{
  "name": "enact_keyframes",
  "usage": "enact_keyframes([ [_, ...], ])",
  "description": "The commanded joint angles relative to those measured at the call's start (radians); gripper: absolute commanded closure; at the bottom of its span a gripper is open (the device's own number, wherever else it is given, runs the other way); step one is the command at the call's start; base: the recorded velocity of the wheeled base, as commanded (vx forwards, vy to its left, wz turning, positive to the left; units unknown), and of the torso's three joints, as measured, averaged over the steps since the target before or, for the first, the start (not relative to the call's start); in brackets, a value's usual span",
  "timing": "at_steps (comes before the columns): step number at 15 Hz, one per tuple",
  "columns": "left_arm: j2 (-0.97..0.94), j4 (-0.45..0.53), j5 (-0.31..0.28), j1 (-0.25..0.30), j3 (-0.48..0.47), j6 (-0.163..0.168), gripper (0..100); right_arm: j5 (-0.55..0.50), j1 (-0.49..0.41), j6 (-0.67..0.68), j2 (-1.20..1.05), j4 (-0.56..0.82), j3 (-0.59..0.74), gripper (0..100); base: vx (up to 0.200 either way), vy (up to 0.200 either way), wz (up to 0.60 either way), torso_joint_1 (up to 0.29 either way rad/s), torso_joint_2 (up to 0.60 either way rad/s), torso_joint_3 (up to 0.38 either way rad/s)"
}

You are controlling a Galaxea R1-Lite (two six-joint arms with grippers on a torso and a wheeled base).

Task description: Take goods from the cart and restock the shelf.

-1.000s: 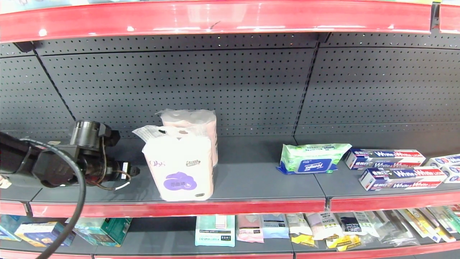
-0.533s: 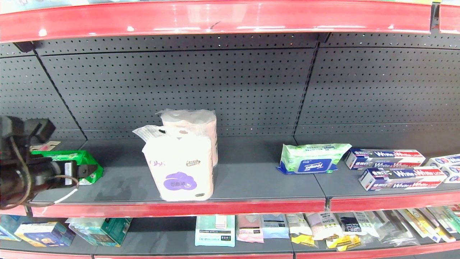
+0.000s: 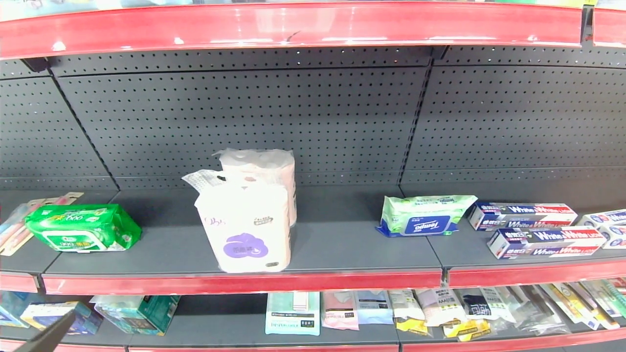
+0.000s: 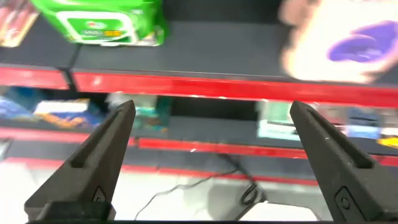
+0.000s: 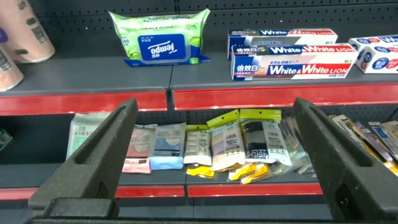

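A green wipes pack (image 3: 83, 227) lies flat at the left end of the grey middle shelf (image 3: 342, 244); the left wrist view has the same pack (image 4: 99, 22) above the red shelf lip. My left gripper (image 4: 212, 109) is open and holds nothing, back from the shelf and above the level of its front edge. A white toilet paper pack (image 3: 244, 230) stands near the shelf front with a second one (image 3: 264, 164) behind it. My right gripper (image 5: 216, 104) is open and empty, level with the middle shelf, facing a blue-and-green wipes pack (image 5: 158, 34).
Toothpaste boxes (image 3: 528, 230) lie at the right of the middle shelf, beside the blue-and-green wipes pack (image 3: 423, 215). Toothbrush packs (image 3: 19, 220) sit at the far left. Small sachets (image 3: 440, 308) and boxes (image 3: 137, 313) line the lower shelf. A red-edged shelf (image 3: 293, 24) overhangs.
My left arm has drawn back from the shelf and up, to the bottom left corner of the head view. The green wipes pack it covered now lies uncovered on the shelf.
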Motion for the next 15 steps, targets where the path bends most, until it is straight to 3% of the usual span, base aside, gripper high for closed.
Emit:
enact_keyframes([
  [1,-0.459,0.01,-0.176,-0.01,0.23,0.002,0,0.0,0.001,0.0,0.002,0.0,0.0,0,0.0,0.0,0.0,0.0,0.0,0.0],
  [2,-0.525,0.008,-0.176,-0.013,0.233,-0.002,0,0.0,0.001,0.0,0.002,0.002,0.0,0,0.0,0.0,0.0,0.0,0.0,0.0],
  [3,-0.517,0.01,-0.111,-0.011,0.232,-0.007,0,0.0,0.001,0.0,0.002,0.0,0.0,0,0.0,0.0,0.0,0.0,0.0,0.0],
  [5,-0.517,0.004,0.148,-0.011,0.236,-0.007,0,0.0,0.001,0.0,0.002,0.002,0.0,0,0.0,0.0,0.0,0.0,0.0,0.0],
  [6,-0.517,0.002,0.208,-0.013,0.241,-0.004,0,0.0,0.001,-0.002,0.002,0.0,0.0,0,0.0,0.0,0.0,0.0,0.0,0.0],
  [7,-0.517,-0.001,0.228,-0.011,0.241,-0.004,0,0.0,0.001,0.0,0.002,0.0,0.0,0,0.0,0.0,0.0,0.0,0.0,0.0],
  [9,-0.517,-0.044,0.18,-0.013,0.249,0.076,0,0.0,0.001,0.0,0.002,0.0,0.0,0,0.0,0.0,0.0,0.0,0.0,0.0],
  [10,-0.517,-0.023,0.107,-0.013,0.247,0.01,0,0.0,0.001,0.0,0.002,0.0,0.0,0,0.0,0.0,0.0,0.0,0.0,0.0],
  [11,-0.515,-0.016,0.078,-0.013,0.243,-0.041,0,0.0,0.001,0.0,0.002,0.0,0.0,0,0.0,0.0,0.0,0.0,0.0,0.0],
  [12,-0.517,-0.016,0.067,-0.013,0.244,0.002,0,0.0,0.001,0.0,0.002,0.0,0.0,0,0.0,0.0,0.0,0.0,0.0,0.0],
  [13,-0.515,-0.013,0.102,-0.011,0.246,0.062,0,0.0,0.001,0.0,0.002,0.0,0.0,0,0.0,0.0,0.0,0.0,0.0,0.0],
  [14,-0.508,-0.003,0.145,-0.005,0.243,0.068,0,0.0,0.001,-0.002,0.002,0.0,0.0,0,0.0,0.0,0.0,0.0,0.0,0.0],
  [15,-0.515,-0.003,0.15,0.03,0.243,0.062,0,0.0,0.001,0.0,0.002,0.0,0.0,0,0.0,0.0,0.0,0.0,0.0,0.0],
])
